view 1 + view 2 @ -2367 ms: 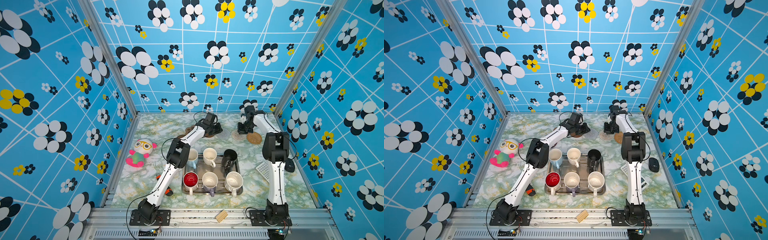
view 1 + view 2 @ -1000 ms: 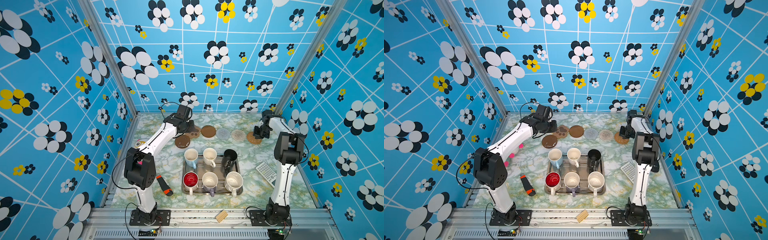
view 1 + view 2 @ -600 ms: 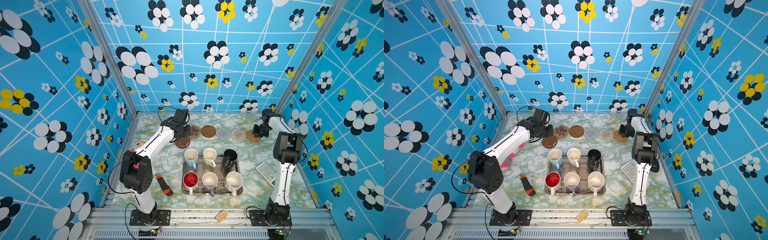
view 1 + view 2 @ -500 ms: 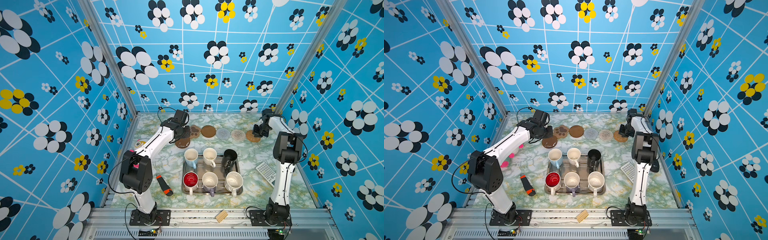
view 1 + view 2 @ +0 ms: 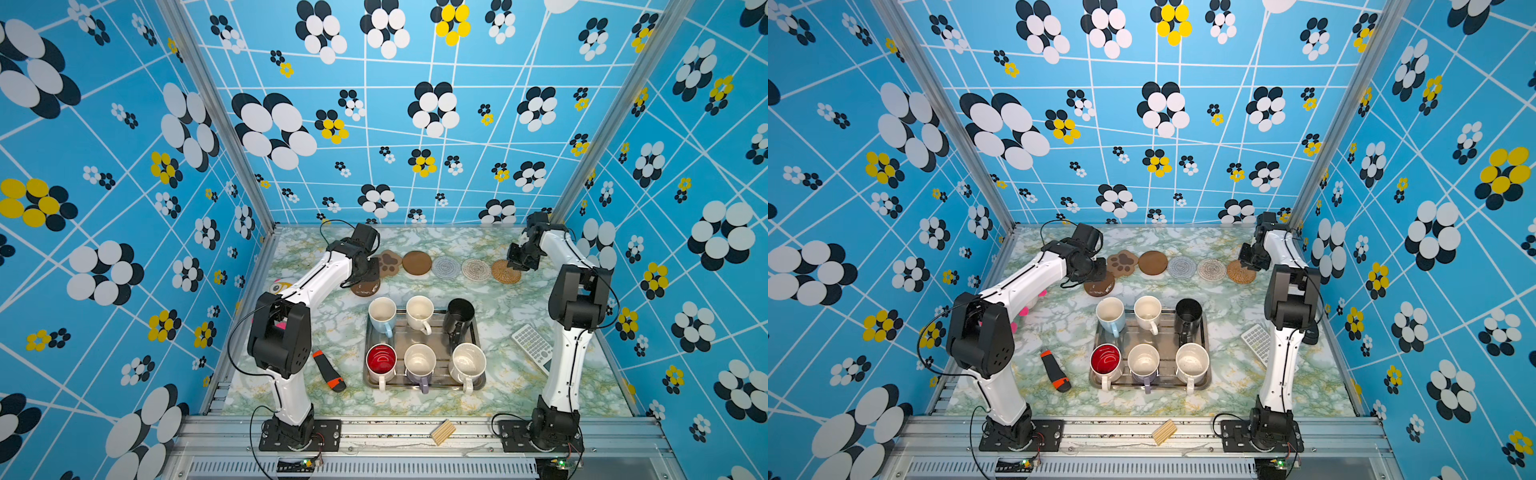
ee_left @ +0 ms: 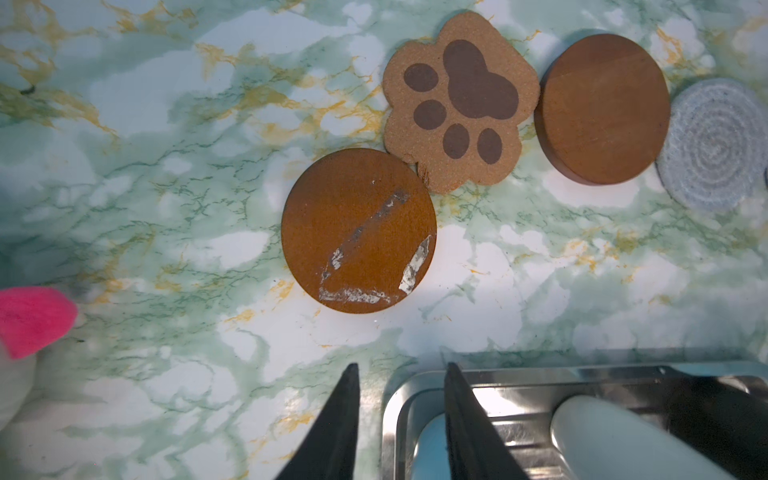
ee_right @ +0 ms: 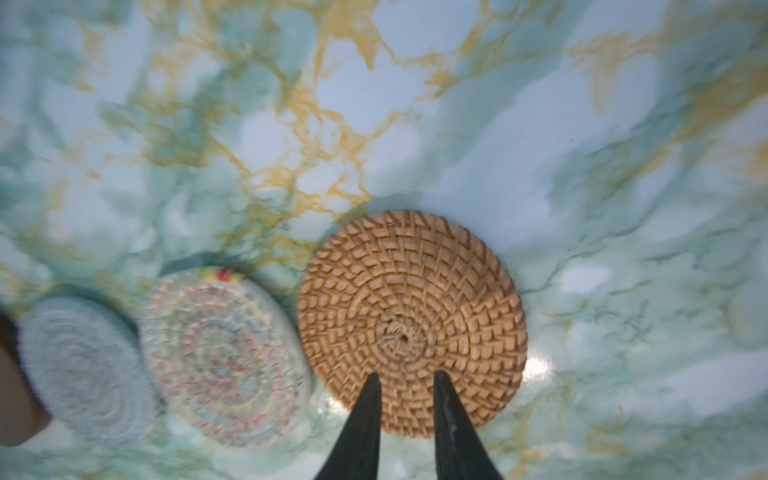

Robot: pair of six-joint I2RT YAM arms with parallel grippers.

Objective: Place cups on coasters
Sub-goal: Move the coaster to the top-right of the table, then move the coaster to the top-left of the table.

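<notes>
- Room: three walls (image 5: pixel 124 166) of blue panels with white grid lines and black-white and yellow-black flower print; aluminium posts at the back corners.
- Surface: the counter (image 5: pixel 519 390) is glossy green-white marble pattern with gold veins.
- Arms, count 2: the left arm (image 5: pixel 316 278) reaches over the left end of the coaster row and the right arm (image 5: pixel 569 353) over its right end.
- Count 1: steel tray (image 5: pixel 438 338), rectangular, mid-counter, nearer than the coasters.
- Cups, count 6, all upright on the steel tray in two rows of three, apart from every coaster.
  - Far row: light blue cup (image 5: pixel 382 313), cream-white cup (image 5: pixel 419 311), black cup (image 5: pixel 459 313).
  - Near row: red-lined cup (image 5: pixel 381 361), lavender cup (image 5: pixel 419 362), second cream-white cup (image 5: pixel 468 363).
- Coasters, count 6, flat on the counter beyond the tray.
  - Row of five: paw coaster (image 5: pixel 390 262), brown disc (image 5: pixel 417 262), grey woven coaster (image 5: pixel 446 267), whitish woven coaster (image 5: pixel 476 269), rattan coaster (image 5: pixel 505 272).
  - The sixth, a scuffed brown disc (image 6: pixel 359 230), lies just nearer and touches the paw coaster's edge.
- The left tool (image 6: pixel 402 368) has its jaws parted and holds nothing; it sits above the scuffed brown disc.
- The right tool (image 7: pixel 407 374) has a narrow gap and holds nothing; it sits over the rattan coaster's rim.
- Loose items, 1 each: calculator (image 5: pixel 532 347), plush toy (image 6: pixel 25 324), black-orange handled object (image 5: pixel 329 370), wood block (image 5: pixel 442 432) on the front rail.
</notes>
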